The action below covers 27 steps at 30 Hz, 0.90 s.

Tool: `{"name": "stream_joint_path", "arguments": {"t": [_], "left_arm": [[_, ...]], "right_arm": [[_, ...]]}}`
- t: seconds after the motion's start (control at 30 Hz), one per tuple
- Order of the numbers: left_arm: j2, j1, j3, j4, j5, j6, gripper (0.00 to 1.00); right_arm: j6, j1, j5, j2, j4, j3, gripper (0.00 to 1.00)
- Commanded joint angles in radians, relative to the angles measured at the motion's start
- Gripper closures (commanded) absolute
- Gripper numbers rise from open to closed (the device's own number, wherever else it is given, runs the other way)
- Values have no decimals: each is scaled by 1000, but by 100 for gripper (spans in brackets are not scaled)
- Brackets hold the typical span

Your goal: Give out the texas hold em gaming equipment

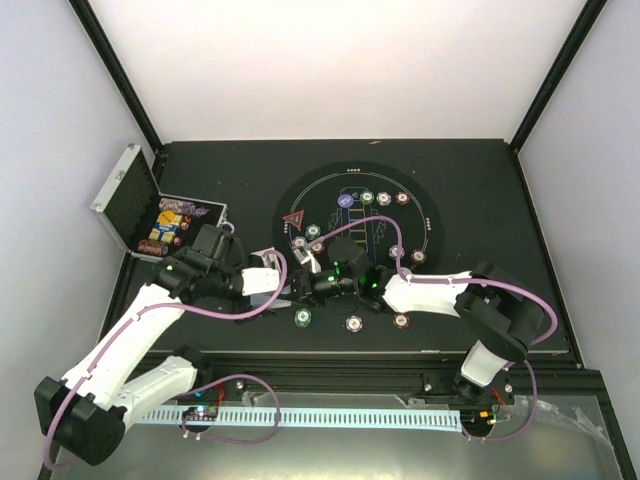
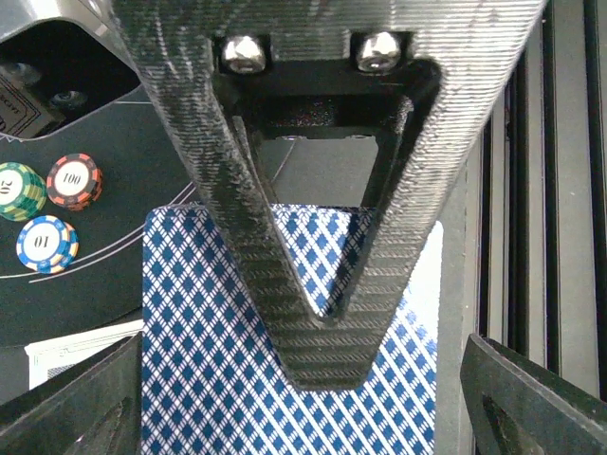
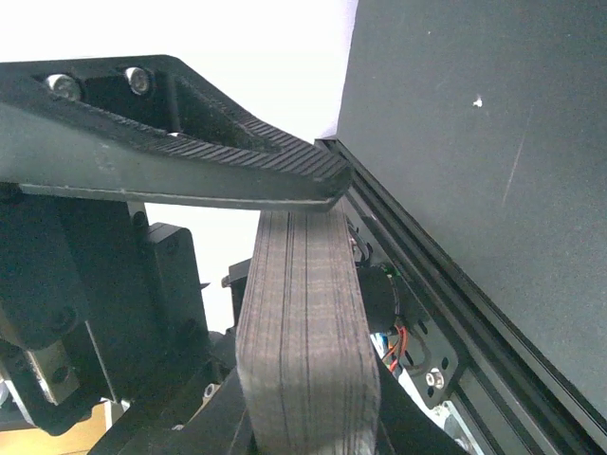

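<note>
My right gripper (image 3: 305, 322) is shut on a thick deck of playing cards (image 3: 303, 284), clamped edge-on between its fingers. In the left wrist view the deck's blue diamond-backed top card (image 2: 209, 360) faces me. My left gripper (image 2: 327, 355) is open, its fingers at either side of the deck. Both grippers meet off the near left edge of the round mat, left (image 1: 296, 287) and right (image 1: 332, 285). Striped chips lie on the mat: a green one (image 2: 19, 190), a red one (image 2: 74, 180), a blue one (image 2: 45, 244). A red triangle marker (image 1: 294, 220) and a purple button (image 1: 344, 199) lie farther back.
The open silver case (image 1: 150, 205) stands at the left with chips inside. Several chips ring the black mat (image 1: 430, 232), including ones near its front (image 1: 354, 323). A face-up card (image 2: 81, 346) lies beside the deck. The aluminium rail (image 1: 330, 415) runs along the near edge.
</note>
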Motion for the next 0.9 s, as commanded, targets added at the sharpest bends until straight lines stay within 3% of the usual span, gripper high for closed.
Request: {"name": "stream_joint_path", "arguments": {"t": [0.0,0.3,0.77,0.87], "left_arm": [[33,-5,43,-21,20,42,10],[46,-7,31,-51,33,73,10],[27,-6,9,-49,46,86,18],[29,-7,1,-32,27,66,10]], "right_arm": [[8,-5,5,-11,68,-4,96],[13,-4,2,-3,70,15,96],[8,-4,15,10,54,20,96],[0,-4,14,14,44,28,96]]}}
